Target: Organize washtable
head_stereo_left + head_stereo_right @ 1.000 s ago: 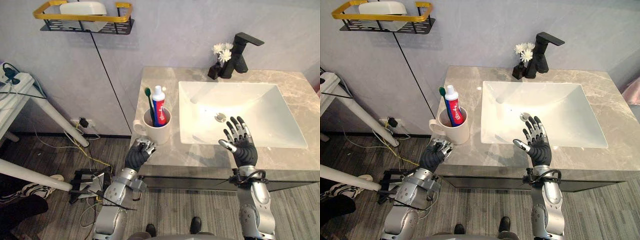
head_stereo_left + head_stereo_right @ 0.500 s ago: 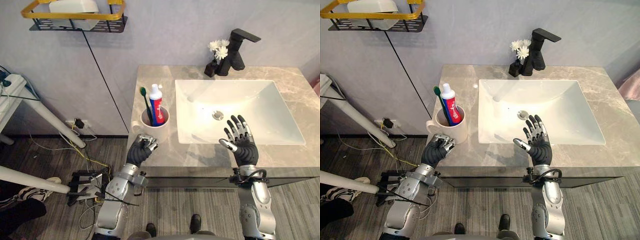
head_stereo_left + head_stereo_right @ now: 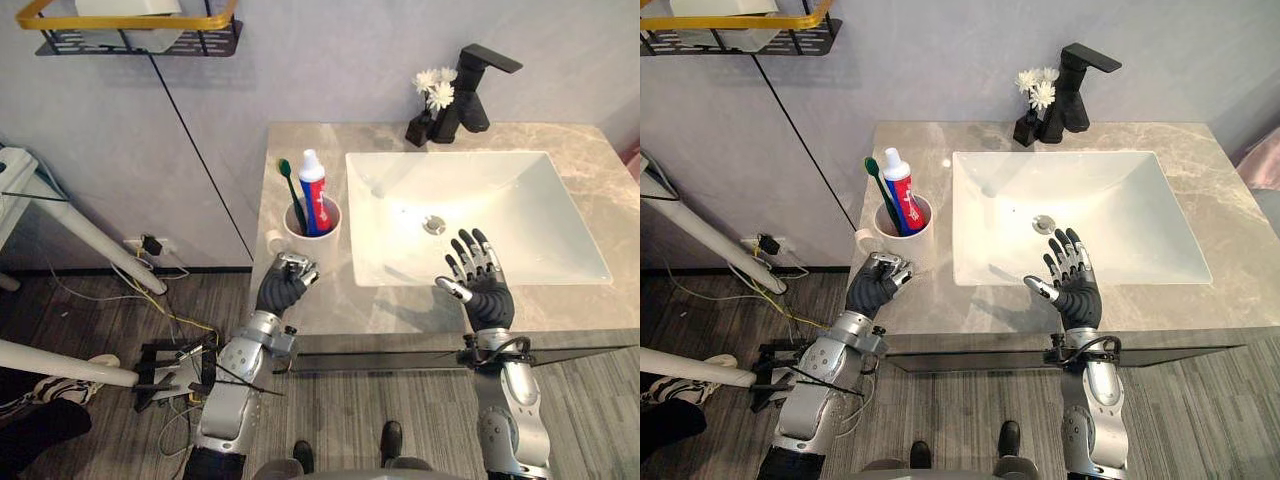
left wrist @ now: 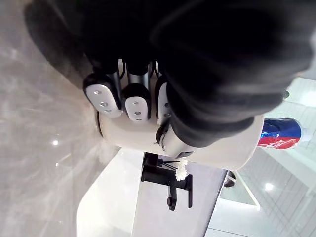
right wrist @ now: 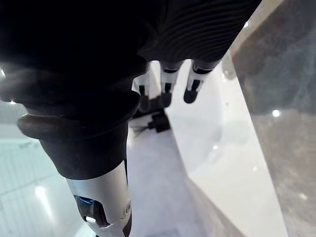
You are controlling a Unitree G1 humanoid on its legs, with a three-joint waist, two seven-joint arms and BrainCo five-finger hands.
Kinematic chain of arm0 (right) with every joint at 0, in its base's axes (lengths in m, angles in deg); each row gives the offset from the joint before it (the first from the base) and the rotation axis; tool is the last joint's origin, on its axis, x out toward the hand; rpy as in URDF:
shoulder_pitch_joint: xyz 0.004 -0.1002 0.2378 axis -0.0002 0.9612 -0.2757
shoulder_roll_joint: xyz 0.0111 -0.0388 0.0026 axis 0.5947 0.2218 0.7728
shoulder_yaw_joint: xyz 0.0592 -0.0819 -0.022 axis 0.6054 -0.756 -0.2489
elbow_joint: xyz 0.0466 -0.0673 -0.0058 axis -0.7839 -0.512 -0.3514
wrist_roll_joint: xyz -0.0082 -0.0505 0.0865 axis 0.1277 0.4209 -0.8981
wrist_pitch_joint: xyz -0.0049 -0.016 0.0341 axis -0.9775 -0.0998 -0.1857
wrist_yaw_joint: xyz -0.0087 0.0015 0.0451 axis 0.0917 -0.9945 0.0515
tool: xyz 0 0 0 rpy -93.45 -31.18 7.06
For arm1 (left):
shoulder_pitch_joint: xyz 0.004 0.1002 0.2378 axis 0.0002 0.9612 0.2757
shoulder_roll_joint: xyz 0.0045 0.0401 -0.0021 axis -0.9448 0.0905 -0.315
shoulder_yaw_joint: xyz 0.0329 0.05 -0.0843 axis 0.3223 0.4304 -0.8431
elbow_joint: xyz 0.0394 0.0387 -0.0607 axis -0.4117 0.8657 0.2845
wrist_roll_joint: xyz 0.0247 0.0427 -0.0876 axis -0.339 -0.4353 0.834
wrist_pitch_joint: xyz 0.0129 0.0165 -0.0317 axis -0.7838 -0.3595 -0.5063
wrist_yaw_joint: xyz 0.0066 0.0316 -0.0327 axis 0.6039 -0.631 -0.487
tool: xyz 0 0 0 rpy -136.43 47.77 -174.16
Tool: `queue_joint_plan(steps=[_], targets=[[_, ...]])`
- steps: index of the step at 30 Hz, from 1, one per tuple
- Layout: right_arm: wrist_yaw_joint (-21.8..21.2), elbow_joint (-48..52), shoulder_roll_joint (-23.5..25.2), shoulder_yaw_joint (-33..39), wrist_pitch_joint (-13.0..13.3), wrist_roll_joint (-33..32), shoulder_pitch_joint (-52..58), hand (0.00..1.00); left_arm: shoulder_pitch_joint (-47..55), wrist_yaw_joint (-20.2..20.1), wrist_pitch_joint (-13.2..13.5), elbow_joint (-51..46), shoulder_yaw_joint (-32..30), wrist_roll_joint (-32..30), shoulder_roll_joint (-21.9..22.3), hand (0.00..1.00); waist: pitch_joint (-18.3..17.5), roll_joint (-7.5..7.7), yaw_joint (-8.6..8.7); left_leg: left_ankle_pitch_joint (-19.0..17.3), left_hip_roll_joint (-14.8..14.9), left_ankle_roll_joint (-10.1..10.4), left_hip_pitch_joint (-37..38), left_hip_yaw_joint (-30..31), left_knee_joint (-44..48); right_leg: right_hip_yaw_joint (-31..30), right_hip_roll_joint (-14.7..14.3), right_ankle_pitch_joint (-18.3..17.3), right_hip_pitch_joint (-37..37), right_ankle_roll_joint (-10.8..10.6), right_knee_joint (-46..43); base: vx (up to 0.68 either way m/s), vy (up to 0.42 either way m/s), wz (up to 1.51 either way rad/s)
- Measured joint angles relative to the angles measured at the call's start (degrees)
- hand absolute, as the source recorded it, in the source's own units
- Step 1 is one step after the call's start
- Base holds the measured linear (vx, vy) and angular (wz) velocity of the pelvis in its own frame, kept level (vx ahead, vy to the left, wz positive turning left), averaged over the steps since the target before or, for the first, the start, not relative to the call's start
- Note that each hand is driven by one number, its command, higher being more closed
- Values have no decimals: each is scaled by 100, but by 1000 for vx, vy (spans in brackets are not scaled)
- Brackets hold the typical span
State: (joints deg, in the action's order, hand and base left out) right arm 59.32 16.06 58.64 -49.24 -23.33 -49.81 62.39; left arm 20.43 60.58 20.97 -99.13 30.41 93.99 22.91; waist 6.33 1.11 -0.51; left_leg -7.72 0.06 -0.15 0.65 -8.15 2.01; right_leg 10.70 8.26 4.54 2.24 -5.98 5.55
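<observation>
A white cup [image 3: 318,238] stands on the grey marble counter [image 3: 300,150], left of the white sink [image 3: 520,175]. It holds a green toothbrush [image 3: 290,190] and a red, white and blue toothpaste tube [image 3: 315,190]. My left hand [image 3: 283,290] sits just in front of the cup near the counter's front edge, fingers [image 4: 136,101] curled and empty, the cup wall [image 4: 128,138] right past them. My right hand [image 3: 482,290] hovers open over the sink's front rim, its fingers [image 5: 165,89] straight and spread.
A black faucet [image 3: 475,85] and a small black vase of white flowers [image 3: 432,88] stand behind the sink. A wire shelf with a yellow rim [image 3: 130,25] hangs on the wall at upper left. White rails [image 3: 70,235] and cables lie left of the counter.
The whole picture has shifted, so the camera has moved. My left hand stays curled close in front of the cup. My right hand keeps its open pose over the sink rim.
</observation>
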Motion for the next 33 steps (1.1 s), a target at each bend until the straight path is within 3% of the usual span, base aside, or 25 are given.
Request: queue_joint_plan(steps=[11,20,33], targets=[[24,0,6,-73,-9,-2,-2,0,-541,328,-73,427,-163,-5,57,100,1,-3,24,0,-4,-1,1,-12,2,-19,0,11,7,-12,1,-32,-29,-1],[151,0,0,-94,-16,-5,2,0,-1155,702,-121,902,-215,-99,72,100,0,-5,139,0,-6,-2,-9,-146,5,-167,-5,61,97,-8,1,-39,-29,-8],[246,0,-71,-107,-26,-16,11,0,-1924,887,-237,1660,-239,-92,106,100,-2,-27,253,1,-10,-4,-11,-224,26,-264,-8,132,134,-9,2,-45,-30,-4]])
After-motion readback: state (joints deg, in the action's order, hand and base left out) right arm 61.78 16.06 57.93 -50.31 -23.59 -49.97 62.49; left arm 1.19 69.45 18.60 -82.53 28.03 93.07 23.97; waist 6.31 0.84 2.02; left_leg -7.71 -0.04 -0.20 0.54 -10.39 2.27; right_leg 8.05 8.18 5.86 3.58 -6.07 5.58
